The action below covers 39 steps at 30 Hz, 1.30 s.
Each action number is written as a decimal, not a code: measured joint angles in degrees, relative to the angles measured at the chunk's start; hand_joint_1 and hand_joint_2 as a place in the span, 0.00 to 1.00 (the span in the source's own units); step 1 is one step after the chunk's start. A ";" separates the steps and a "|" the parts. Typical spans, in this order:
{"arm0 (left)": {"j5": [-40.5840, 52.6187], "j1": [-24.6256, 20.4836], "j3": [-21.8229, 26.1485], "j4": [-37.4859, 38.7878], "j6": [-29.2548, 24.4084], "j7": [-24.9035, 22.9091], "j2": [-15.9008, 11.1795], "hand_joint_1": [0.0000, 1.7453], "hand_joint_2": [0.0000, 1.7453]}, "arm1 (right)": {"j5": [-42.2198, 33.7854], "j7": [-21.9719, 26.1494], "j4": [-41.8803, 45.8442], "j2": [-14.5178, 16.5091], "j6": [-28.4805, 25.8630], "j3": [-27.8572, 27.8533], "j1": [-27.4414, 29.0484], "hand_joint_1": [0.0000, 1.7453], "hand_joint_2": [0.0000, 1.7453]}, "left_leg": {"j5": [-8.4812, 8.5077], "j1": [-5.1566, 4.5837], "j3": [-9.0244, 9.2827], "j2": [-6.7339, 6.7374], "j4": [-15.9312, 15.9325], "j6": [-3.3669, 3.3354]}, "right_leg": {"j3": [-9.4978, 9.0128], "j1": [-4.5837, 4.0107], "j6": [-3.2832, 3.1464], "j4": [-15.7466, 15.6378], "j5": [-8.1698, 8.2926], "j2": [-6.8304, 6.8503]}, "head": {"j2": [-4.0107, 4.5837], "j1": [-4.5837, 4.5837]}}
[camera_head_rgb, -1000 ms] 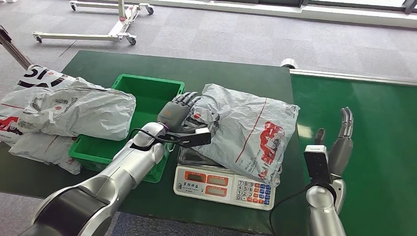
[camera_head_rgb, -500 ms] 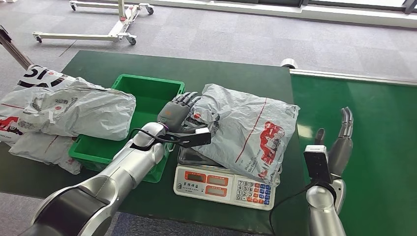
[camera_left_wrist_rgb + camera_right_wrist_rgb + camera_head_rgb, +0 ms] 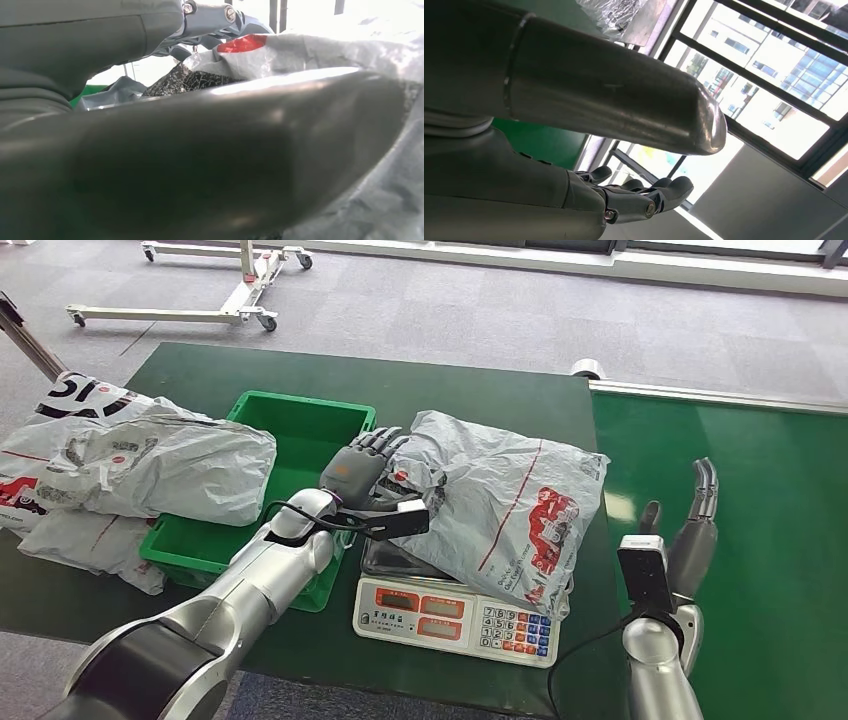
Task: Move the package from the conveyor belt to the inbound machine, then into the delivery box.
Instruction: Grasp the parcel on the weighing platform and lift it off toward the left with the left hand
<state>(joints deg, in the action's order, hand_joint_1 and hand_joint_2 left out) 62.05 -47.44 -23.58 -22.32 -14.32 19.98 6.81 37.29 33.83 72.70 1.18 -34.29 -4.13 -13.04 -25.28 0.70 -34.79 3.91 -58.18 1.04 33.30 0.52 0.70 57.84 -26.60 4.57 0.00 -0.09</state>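
Green tabletop carries a scale (image 3: pixel 455 618) bearing the package (image 3: pixel 500 505); left hand (image 3: pixel 352 472) rests against its edge, grip unclear; right hand (image 3: pixel 690 530) hovers open, well apart.

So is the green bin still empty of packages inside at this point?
Yes, the green bin shows bare floor; the package lies on the scale, touched by the left hand.

Package (image 3: pixel 505 502) lies on scale (image 3: pixel 455 617), at table middle. Bin (image 3: pixel 262 545) just left of scale. Pile of bags (image 3: pixel 120 470) left of bin, overlapping its edge. Conveyor belt (image 3: pixel 770 510) right of table. Left hand (image 3: pixel 357 468) touches package's left side.
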 joint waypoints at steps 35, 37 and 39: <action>0.00 -0.29 -0.37 0.28 0.00 0.00 0.01 0.00 0.00 | 0.00 0.00 -0.25 0.01 0.00 0.00 -0.16 0.00 0.00 | 0.00 0.00 0.00 0.00 0.00 0.00 | 0.00 0.00 0.00 0.00 0.00 0.00 | 0.00 0.00; 0.00 -0.29 -0.39 0.28 0.00 0.00 0.01 0.00 0.00 | 0.00 0.00 -0.25 0.02 0.00 0.00 -0.16 0.00 0.00 | 0.00 0.00 0.00 0.00 0.00 0.00 | 0.00 0.00 0.00 0.00 0.00 0.00 | 0.00 0.00; 0.00 -0.30 -0.40 0.28 0.00 0.00 0.01 0.00 0.00 | 0.00 0.00 -0.25 0.01 0.00 0.00 -0.16 0.00 0.00 | 0.00 0.00 0.00 0.00 0.00 0.00 | 0.00 0.00 0.00 0.00 0.00 0.00 | 0.00 0.00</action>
<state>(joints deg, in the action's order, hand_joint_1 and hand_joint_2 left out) 62.05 -47.74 -23.98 -22.03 -14.32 19.98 6.82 37.29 33.83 72.46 1.19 -34.29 -4.13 -13.20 -25.28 0.70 -34.79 3.91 -58.18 1.04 33.29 0.52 0.70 57.84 -26.60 4.57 0.00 -0.09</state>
